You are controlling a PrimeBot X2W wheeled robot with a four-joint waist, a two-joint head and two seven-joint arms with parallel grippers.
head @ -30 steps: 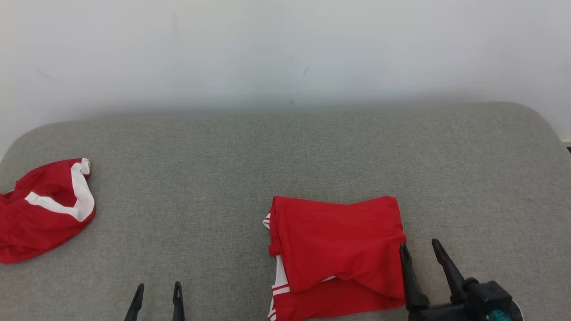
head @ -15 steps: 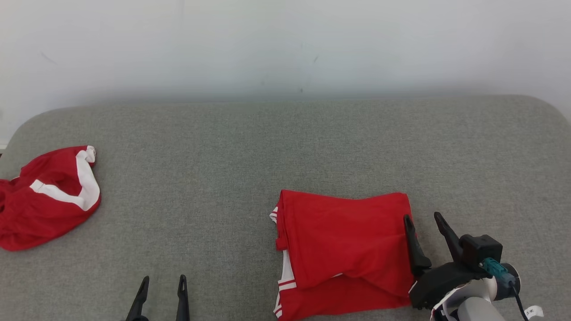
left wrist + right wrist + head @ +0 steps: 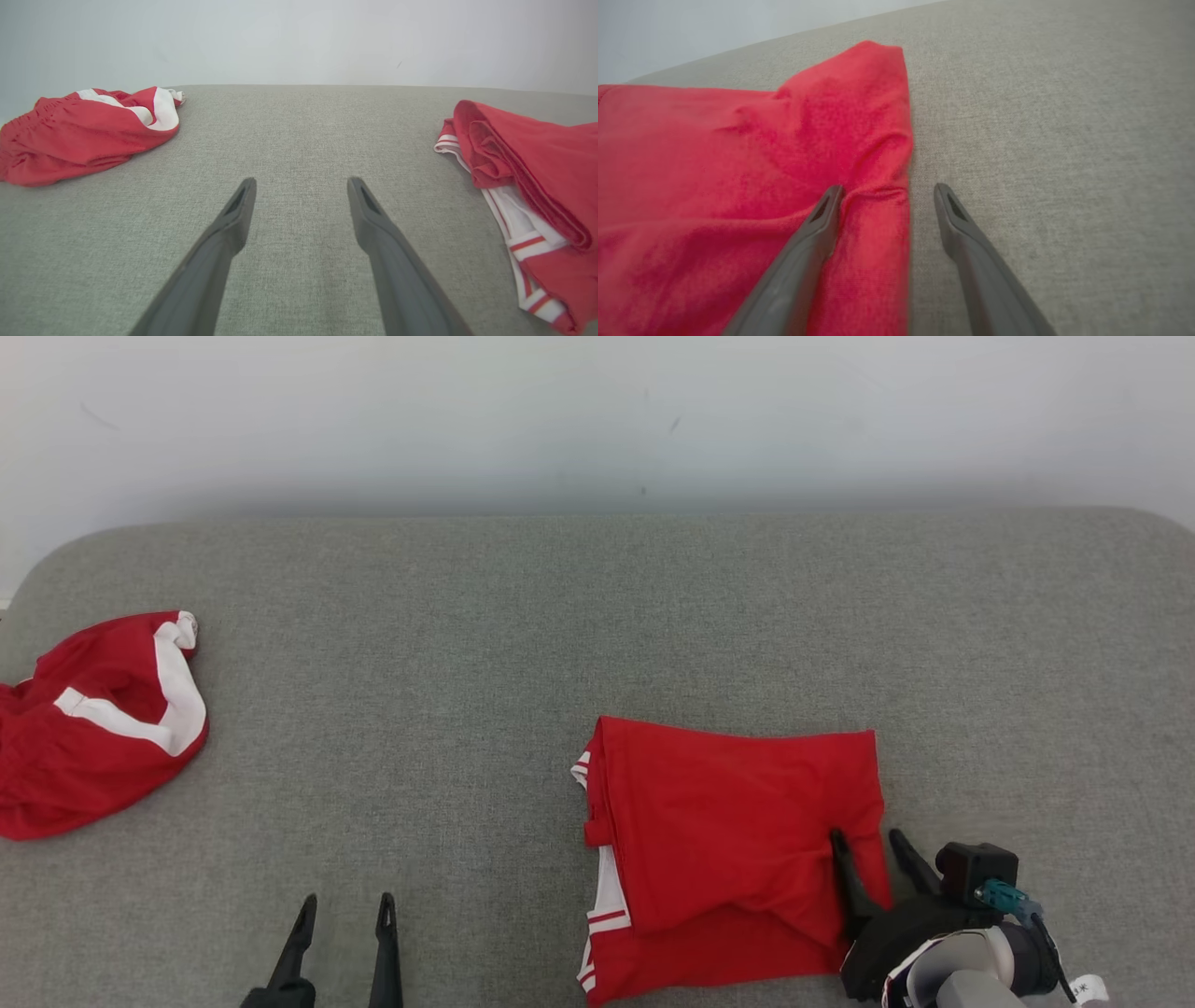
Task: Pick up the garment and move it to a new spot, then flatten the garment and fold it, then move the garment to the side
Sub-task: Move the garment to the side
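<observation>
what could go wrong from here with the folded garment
1. The open right claw straddles only the right edge of the folded garment; closing may pinch just the top layer and undo the fold.
2. The left claw hangs over bare cushion, so a one-sided pull could bunch it.

Light is bright, soft and even, and shadows are faint and soft-edged. In the head view the pale wall [image 3: 597, 411] greys toward its lower edge, where a blurred band of shade meets the grey cushion [image 3: 560, 616]; the cushion's weave reads crisply mid-frame. The left wrist view is sharp at centre. There the cushion's far edge bows toward the corners, and the fingers [image 3: 224, 242] of the left gripper [image 3: 301, 182] soften at the bottom edge. The right wrist view is hazier: the folded red garment [image 3: 738, 163] looks smeared and saturated, with dim shade in its creases.
</observation>
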